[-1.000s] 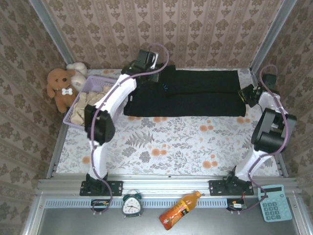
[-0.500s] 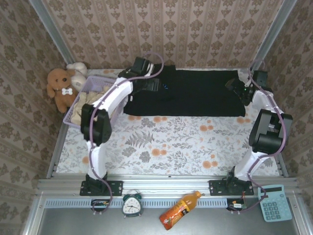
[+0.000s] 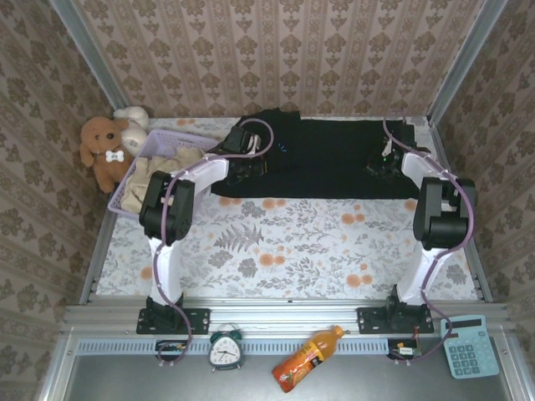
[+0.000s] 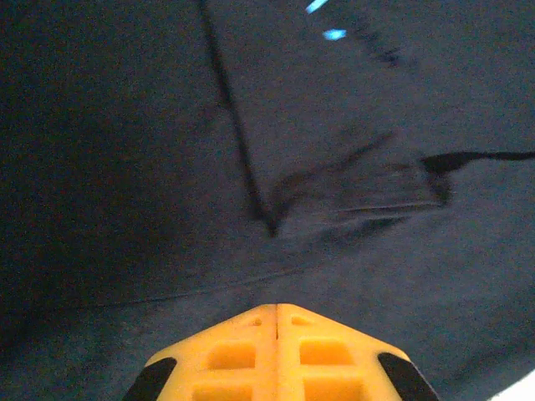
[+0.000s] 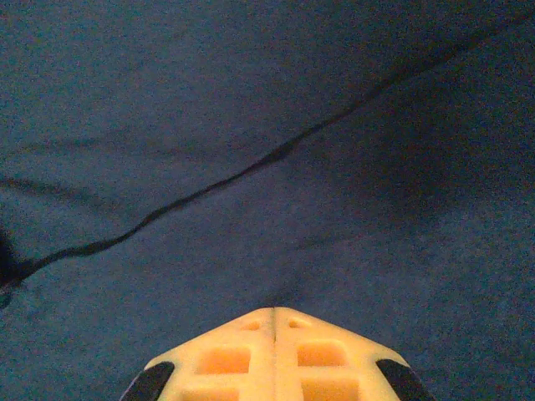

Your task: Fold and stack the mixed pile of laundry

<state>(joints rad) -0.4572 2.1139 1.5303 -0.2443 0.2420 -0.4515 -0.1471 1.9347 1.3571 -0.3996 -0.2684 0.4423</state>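
Note:
The large black garment (image 3: 334,163) lies spread flat across the far side of the table. My left gripper (image 3: 247,160) is low over its left part, my right gripper (image 3: 380,164) over its right part. In the left wrist view the yellow jaws (image 4: 277,307) are shut tip to tip with nothing between them, just above black cloth (image 4: 125,167) with a folded edge and a light-blue mark (image 4: 334,34). The right jaws (image 5: 275,311) are shut the same way over the black cloth (image 5: 209,100), which a seam crosses. The cream-beige garment (image 3: 159,170) lies in the lavender basket (image 3: 125,180).
Brown and white teddy bears (image 3: 104,149) sit at the far left beside the basket. The floral tabletop (image 3: 292,242) stretches in front of the black garment. A clock (image 3: 225,351), an orange bottle (image 3: 305,359) and a calculator (image 3: 466,347) lie on the near ledge.
Both grippers have come in from the far corners of the black garment and down over its near half. The garment still lies flat, with a part sticking out at its far left.

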